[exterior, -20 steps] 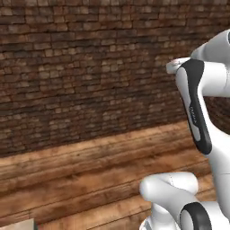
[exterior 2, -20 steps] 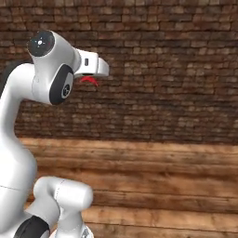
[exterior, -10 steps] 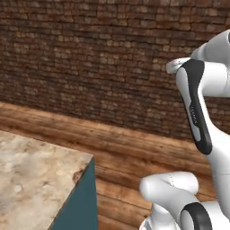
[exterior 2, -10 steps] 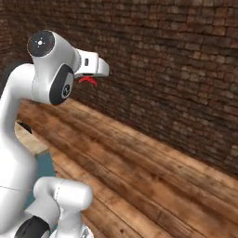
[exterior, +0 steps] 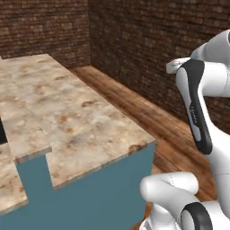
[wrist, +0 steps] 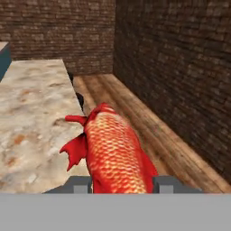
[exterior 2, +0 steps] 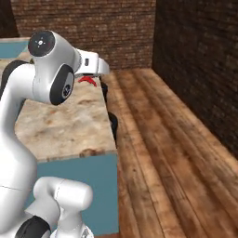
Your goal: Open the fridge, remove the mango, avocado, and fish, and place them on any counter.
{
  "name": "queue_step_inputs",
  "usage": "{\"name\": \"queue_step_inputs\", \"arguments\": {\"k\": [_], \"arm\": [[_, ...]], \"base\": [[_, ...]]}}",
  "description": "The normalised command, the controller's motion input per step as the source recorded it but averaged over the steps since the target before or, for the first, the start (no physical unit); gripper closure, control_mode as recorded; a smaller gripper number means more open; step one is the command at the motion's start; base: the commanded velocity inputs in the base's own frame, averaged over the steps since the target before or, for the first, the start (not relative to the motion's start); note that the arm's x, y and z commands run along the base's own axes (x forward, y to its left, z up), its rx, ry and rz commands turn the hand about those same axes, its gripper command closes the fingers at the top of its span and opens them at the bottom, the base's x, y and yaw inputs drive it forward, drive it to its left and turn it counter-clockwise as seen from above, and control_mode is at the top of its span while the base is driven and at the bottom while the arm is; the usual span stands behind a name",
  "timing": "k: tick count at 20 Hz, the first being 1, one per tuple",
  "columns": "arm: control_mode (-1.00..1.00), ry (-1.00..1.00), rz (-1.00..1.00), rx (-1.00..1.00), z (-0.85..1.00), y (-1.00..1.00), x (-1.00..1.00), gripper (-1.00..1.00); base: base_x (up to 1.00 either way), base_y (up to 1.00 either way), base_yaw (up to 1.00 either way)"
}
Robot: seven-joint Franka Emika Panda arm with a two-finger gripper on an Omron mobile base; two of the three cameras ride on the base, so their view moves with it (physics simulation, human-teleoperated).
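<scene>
A red-orange scaly fish (wrist: 117,149) is held between my fingertips, with my gripper (wrist: 122,184) shut on it; its tail and fins point away from the hand. In the right base view a red bit of the fish (exterior 2: 87,81) shows under the gripper (exterior 2: 93,74), which hangs above the counter's end. The counter (exterior: 67,117) has a beige speckled top on a teal base. It lies left of and below the fish in the hand view (wrist: 31,103), and under the arm in the right base view (exterior 2: 60,121).
Wooden floor (exterior 2: 158,139) runs along the counter's right side to dark brick walls (exterior 2: 200,56). Two small dark things (exterior 2: 113,123) stick out at the counter's edge. A black patch (exterior: 2,132) shows at the counter's far left.
The whole picture has swung round: the base has turned, and the counter has come into both base views. The arm holds the same pose and the fish is still gripped.
</scene>
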Motion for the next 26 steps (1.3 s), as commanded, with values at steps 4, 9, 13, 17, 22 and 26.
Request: {"name": "queue_step_inputs", "arguments": {"k": [4, 9, 13, 17, 22, 26], "arm": [[1.00, 0.00, 0.00, 0.00, 0.00, 0.00, 0.00, 1.00], [1.00, 0.00, 0.00, 0.00, 0.00, 0.00, 0.00, 1.00], [1.00, 0.00, 0.00, 0.00, 0.00, 0.00, 0.00, 1.00], [-1.00, 0.18, 0.05, 0.00, -0.15, 0.00, 0.44, 1.00], [-1.00, 0.60, 0.14, -0.04, -0.89, 0.00, 1.00, 1.00], [-1.00, 0.62, 0.12, -0.11, -1.00, 0.00, 0.82, 1.00]], "base": [[-0.02, 0.10, 0.87], [0.94, -0.01, 0.15], [0.15, 0.00, 0.00], [0.16, 0.00, 0.00], [0.00, 0.00, 0.00], [0.00, 0.00, 0.00]]}}
